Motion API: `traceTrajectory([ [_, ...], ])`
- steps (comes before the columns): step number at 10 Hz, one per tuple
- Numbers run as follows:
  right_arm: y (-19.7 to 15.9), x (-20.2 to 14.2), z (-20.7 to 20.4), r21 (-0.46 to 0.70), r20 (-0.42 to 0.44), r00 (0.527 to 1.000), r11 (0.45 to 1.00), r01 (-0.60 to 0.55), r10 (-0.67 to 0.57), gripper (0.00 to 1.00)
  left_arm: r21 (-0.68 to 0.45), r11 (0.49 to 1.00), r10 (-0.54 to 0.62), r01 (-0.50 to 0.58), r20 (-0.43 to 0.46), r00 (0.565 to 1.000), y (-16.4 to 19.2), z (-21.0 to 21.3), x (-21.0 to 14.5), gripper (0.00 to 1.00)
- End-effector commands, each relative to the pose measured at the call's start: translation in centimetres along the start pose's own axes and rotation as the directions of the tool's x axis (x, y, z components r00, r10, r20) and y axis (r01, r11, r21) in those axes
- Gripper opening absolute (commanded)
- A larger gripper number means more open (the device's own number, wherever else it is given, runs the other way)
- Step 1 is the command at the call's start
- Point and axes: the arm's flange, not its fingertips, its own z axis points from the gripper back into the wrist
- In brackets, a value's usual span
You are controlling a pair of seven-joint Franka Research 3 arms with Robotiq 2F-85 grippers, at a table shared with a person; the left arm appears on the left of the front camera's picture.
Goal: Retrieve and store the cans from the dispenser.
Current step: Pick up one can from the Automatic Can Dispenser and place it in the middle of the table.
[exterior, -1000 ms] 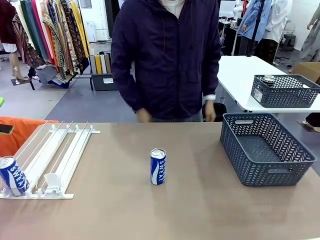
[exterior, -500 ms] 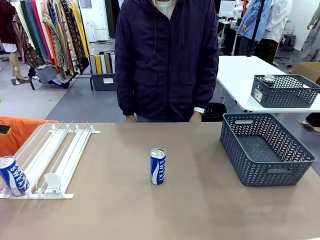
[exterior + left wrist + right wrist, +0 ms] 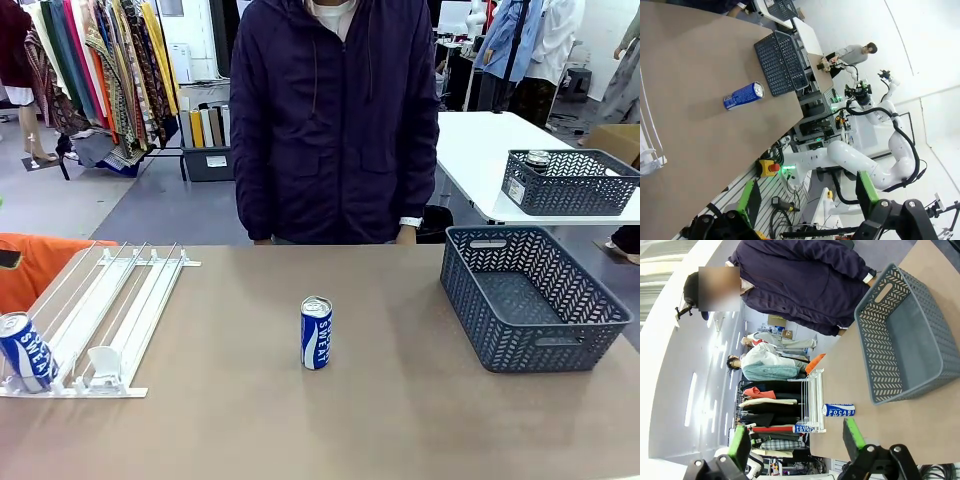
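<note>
Left claw: the black two-finger left gripper (image 3: 806, 181) with green pads is seen with its fingers spread wide and nothing gripped between them; it is held well away from every can

Right claw: the black, green-padded right gripper (image 3: 796, 436) is likewise seen gaping, nothing being held; the table is viewed from beyond its edge

Middle can: an upright blue drink can (image 3: 316, 333) with a silver top and white SWEAT lettering is stood alone near the middle of the brown table (image 3: 400, 425), well apart from rack and basket

Rack can: a tilted blue drink can (image 3: 25, 350) of the same kind is lodged at the near end of the rack, on its left side

Dispenser: a low white dispenser rack (image 3: 120, 300) of long parallel rails is laid on the table's left part; a small white pusher tab is seen at the near end of a lane to the right of the can

Basket: a dark grey lattice plastic basket (image 3: 590, 340) is placed on the table's right part, with no can inside

Person: a person in a dark purple jacket (image 3: 335, 120) is stood at the far edge, arms hung down, hands at the table's edge

Background: a second grey lattice basket (image 3: 570, 190) is set on a white table (image 3: 470, 150) behind
</note>
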Motion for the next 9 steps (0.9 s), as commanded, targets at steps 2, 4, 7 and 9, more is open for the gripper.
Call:
traceTrajectory([
  [2,0.2,0.2,-0.2,0.029,0.011,1.000,0.999,-0.025,0.025,1.00,-0.020,1.000,-0.021,0.021,0.007,1.000,0.0,-0.1,0.1,1.00],
  [4,0.2,0.2,-0.2,0.029,0.011,1.000,0.999,-0.025,0.025,1.00,0.003,1.000,-0.022,0.022,-0.014,1.000,-0.2,-1.1,-0.2,1.00],
  [7,0.2,0.2,-0.2,0.029,0.011,1.000,0.999,-0.025,0.025,1.00,0.474,0.796,-0.369,0.375,-0.111,0.923,0.4,5.8,-1.9,1.00],
  [9,0.2,0.2,-0.2,0.029,0.011,1.000,0.999,-0.025,0.025,1.00,0.586,0.528,-0.490,0.614,-0.380,0.784,2.3,6.5,-3.8,1.00],
])
